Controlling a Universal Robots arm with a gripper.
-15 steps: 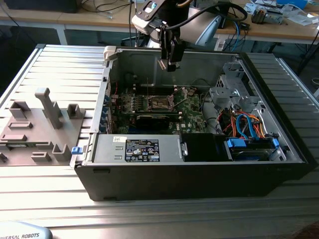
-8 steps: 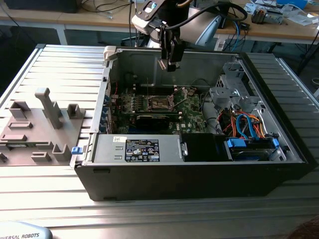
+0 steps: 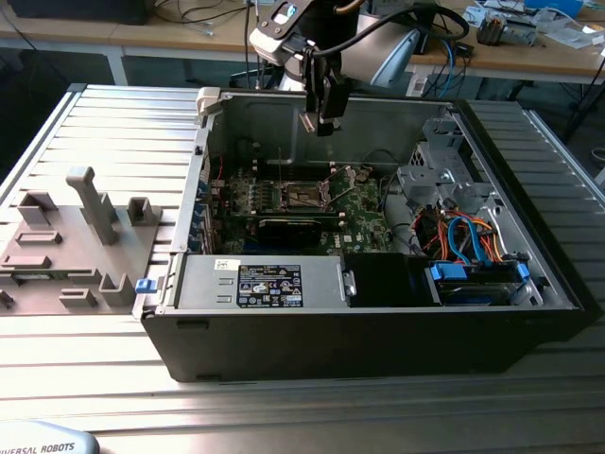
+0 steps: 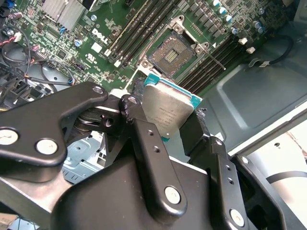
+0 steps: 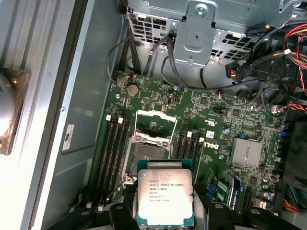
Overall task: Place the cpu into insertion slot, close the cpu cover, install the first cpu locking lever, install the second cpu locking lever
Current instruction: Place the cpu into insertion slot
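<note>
Tool clamped on the cpu; its fingers press two opposite edges of the chip, and the silver top faces the first wrist camera. We note that the chip hangs well above the green motherboard, clear of the insertion slot. The slot lies bare, and the cpu cover stands open at its edge.

The open black computer case lies on its side on a ribbed metal worktop. A grey fixture block sits at the exterior view's left. Wooden benches strewn with cables stand behind.
</note>
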